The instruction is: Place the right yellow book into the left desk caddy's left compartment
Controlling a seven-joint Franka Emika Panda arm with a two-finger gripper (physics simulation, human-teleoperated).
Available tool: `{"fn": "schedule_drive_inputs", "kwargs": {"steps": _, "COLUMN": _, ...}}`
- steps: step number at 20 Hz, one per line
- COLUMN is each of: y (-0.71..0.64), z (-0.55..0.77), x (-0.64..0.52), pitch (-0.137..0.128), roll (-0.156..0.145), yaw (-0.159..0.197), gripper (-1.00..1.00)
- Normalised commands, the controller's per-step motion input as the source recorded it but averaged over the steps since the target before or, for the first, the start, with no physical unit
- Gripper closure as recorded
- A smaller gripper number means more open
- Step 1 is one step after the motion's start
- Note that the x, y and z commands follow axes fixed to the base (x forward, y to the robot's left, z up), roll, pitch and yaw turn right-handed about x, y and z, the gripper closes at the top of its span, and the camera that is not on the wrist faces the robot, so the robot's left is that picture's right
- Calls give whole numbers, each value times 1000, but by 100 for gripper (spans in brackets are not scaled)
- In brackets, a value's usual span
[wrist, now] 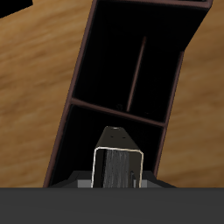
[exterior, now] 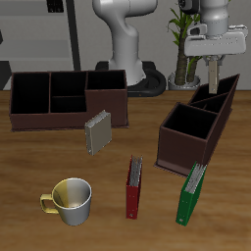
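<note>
Mug [exterior: 69,199], metal with a yellow handle, sits closest to the table's front edge, with a red-spined book [exterior: 134,186] and a green book [exterior: 191,193] standing alongside it. Farther back a tan-grey speckled book [exterior: 97,132] stands on edge before the wide low brown organiser [exterior: 67,98]. The left desk caddy [exterior: 199,127] rests on the wood [exterior: 29,167] past the green book. Above its far end, the left compartment [wrist: 131,61], hangs the gripper [exterior: 213,61], jaws closed against the right yellow book [exterior: 213,71], which hangs upright, its edge [wrist: 118,166] showing in the wrist view over the caddy. A potted plant [exterior: 182,44] stands at the rear.
</note>
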Motion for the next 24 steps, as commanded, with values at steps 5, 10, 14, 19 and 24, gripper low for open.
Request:
{"fn": "schedule_drive_inputs", "kwargs": {"steps": 5, "y": 71, "z": -152, "x": 10, "pitch": 21, "roll": 21, "yaw": 7, "gripper": 100}}
{"fn": "schedule_drive_inputs", "kwargs": {"steps": 10, "y": 33, "z": -138, "x": 32, "pitch": 21, "roll": 10, "yaw": 1, "gripper": 100}}
{"fn": "schedule_drive_inputs", "kwargs": {"steps": 14, "y": 48, "z": -240, "x": 45, "pitch": 52, "roll": 32, "yaw": -12, "gripper": 100}}
{"fn": "schedule_drive_inputs", "kwargs": {"steps": 19, "y": -21, "z": -220, "x": 135, "pitch": 36, "roll": 0, "yaw": -14, "gripper": 100}}
{"fn": "schedule_drive_inputs", "kwargs": {"steps": 24, "y": -34, "z": -322, "x": 140, "pitch": 74, "roll": -5, "yaw": -19, "gripper": 100}}
